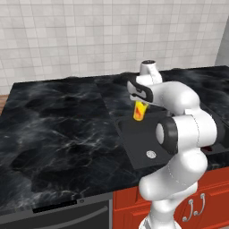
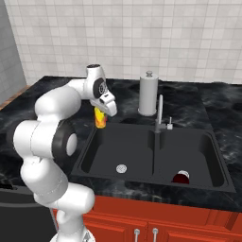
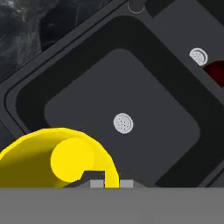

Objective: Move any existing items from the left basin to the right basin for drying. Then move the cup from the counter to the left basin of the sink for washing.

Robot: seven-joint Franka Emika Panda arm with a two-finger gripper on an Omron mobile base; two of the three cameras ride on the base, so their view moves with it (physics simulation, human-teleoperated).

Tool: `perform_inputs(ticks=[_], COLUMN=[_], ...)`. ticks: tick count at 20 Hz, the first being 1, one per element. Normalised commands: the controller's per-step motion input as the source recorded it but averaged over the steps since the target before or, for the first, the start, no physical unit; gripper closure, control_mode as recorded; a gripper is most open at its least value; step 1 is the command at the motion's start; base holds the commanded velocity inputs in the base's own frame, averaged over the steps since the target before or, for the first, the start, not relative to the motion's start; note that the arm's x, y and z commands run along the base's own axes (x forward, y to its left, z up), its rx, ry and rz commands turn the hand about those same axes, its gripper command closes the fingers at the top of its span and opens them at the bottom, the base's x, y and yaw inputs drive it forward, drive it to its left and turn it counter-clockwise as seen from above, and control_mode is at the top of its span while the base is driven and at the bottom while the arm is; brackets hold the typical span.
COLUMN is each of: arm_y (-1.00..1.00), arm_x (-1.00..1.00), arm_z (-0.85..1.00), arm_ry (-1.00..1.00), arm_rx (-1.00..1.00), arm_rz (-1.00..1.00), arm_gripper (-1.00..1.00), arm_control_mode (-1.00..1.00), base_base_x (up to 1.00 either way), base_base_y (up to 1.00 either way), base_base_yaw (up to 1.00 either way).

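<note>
My gripper [image 2: 101, 112] is shut on the cup [image 2: 100, 119], a small yellow tumbler with a red mark. The cup hangs tilted over the left rim of the left basin [image 2: 118, 149] of the black sink. From the other side, the cup [image 1: 140, 111] hangs under the gripper [image 1: 141, 104] at the basin's [image 1: 142, 139] far left corner. In the hand view the cup [image 3: 52, 159] lies in the lower left, mouth toward the camera, above the left basin floor [image 3: 100, 87] and its silver drain [image 3: 123, 123]. The dark red bowl-like item [image 2: 181, 178] rests in the right basin [image 2: 189, 151].
A curved silver faucet [image 2: 159, 113] stands behind the divider between the basins. A paper towel roll [image 2: 148, 94] stands upright on the counter [image 2: 222, 108] behind the sink. Black marble worktop [image 1: 58, 125] stretches to the left. Red cabinets [image 2: 142, 222] run below.
</note>
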Motion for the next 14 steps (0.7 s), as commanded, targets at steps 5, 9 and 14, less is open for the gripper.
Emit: perform_inputs(ticks=[5, 9, 14], arm_y=[-0.36, -0.19, -0.14], arm_x=[-0.15, -0.07, -0.07], arm_z=[-0.24, -0.37, -0.32], arm_ry=[0.0, 0.0, 0.0], arm_rx=[0.0, 0.0, 0.0], arm_rz=[-0.11, -0.08, -0.06], arm_gripper=[1.0, 1.0, 1.0], arm_control_mode=[-1.0, -1.0, -1.0], base_base_x=[0.0, 0.0, 0.0], base_base_y=[0.0, 0.0, 0.0], base_base_yaw=[0.0, 0.0, 0.0])
